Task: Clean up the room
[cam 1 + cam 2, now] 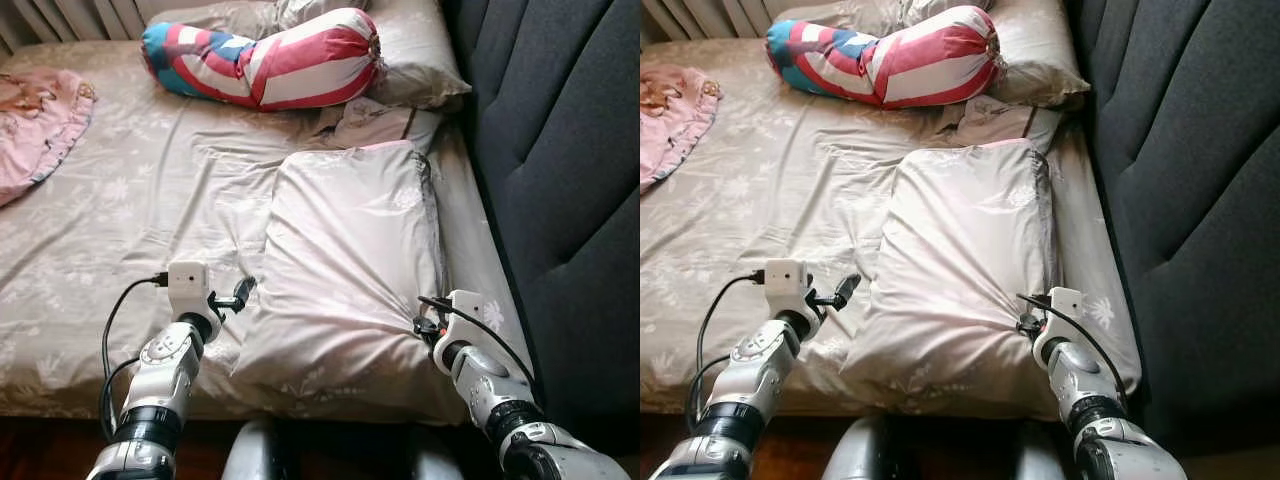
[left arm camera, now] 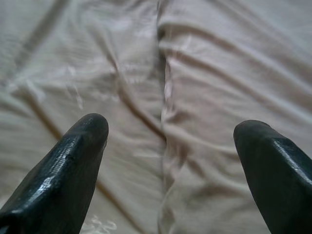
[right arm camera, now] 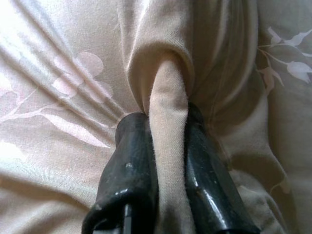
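1. The big pale pillow lies flat on the bed, near the side by the dark padded headboard. Its long axis runs from the robot's end of the mattress up towards the striped bolster at the far end.

2. The right gripper has the pillow's near right edge: in the right wrist view a fold of the cover is pinched tight between its two black fingers, the fabric puckering around them.

3. The left gripper stands with its fingers spread wide, holding nothing. It hangs just beside the pillow's near left edge, and in its wrist view the seam where pillow meets sheet runs straight through the gap between the fingers.

4. So the pillow lies ahead of and between the two arms, one side held and the other free. I'd judge the left gripper only needs to close on that edge before the pillow can be lifted or dragged along its length.

5. A pink cloth lies well apart on the bed's far left.
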`<state>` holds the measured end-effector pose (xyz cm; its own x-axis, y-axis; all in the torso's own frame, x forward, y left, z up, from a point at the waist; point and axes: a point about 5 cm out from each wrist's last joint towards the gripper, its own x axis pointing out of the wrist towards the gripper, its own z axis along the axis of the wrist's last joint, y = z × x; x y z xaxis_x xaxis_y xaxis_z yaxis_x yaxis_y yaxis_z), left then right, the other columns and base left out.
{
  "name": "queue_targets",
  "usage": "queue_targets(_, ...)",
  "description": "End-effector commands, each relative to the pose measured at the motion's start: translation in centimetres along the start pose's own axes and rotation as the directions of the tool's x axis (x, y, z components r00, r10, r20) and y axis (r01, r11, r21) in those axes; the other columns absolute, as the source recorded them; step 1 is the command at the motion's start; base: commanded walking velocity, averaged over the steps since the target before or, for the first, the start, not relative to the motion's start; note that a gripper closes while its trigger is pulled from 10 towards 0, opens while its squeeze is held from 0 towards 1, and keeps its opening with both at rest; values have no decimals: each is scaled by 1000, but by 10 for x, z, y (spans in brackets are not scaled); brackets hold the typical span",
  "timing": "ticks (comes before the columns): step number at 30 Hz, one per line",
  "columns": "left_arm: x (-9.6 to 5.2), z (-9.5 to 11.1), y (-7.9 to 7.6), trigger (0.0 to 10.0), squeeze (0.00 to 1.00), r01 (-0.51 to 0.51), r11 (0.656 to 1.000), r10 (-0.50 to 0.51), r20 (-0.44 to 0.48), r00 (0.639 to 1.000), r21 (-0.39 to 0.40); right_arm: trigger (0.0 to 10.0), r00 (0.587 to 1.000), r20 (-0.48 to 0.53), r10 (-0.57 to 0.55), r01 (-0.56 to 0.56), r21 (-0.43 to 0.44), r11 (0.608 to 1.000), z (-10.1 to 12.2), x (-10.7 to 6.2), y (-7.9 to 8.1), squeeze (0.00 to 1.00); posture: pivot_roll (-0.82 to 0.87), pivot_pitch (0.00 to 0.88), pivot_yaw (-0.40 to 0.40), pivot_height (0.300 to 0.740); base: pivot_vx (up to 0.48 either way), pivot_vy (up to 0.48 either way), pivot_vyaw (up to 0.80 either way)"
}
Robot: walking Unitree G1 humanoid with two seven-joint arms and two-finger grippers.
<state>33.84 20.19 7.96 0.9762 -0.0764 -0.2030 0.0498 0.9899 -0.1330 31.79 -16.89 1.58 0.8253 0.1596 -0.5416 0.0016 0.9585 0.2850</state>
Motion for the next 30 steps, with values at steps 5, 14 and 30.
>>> queue_targets(5,6,-15,-6,10000,0,2,997,-8,-76,997,-76,0,988,-153,8,-5,25,1000,-44,-8,-5,0,-79,226,-15,637,0,0,0)
queue_targets(14,12,-27,-26,10000,0,16,987,-36,-124,992,-159,0,986,-163,25,-21,28,999,-53,-11,-8,0,-144,263,-58,637,0,0,0)
queue_targets(30,6,-45,-24,10000,0,-29,987,3,-166,986,-155,0,984,-173,29,-23,36,999,-61,-17,-14,0,-190,288,-97,637,0,0,0)
